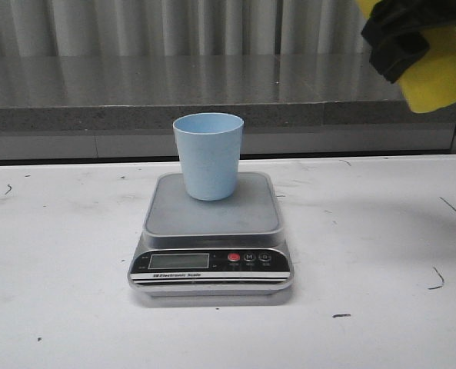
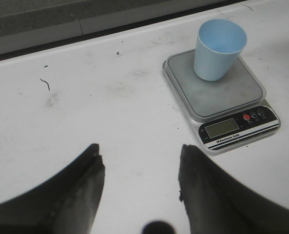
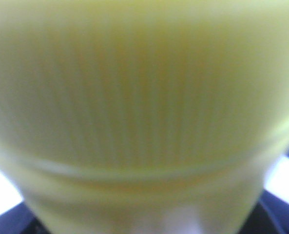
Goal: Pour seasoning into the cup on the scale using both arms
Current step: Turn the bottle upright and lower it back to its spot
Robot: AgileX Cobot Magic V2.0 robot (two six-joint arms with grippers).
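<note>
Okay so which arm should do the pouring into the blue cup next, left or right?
Right, probably. The right gripper already holds the yellow seasoning bottle raised, up right of the cup on the scale. The left gripper is open and empty over bare table, beside the scale.

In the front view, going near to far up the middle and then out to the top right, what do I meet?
scale → cup standing on its platform → yellow seasoning bottle, raised at the top right in the right gripper.
</note>
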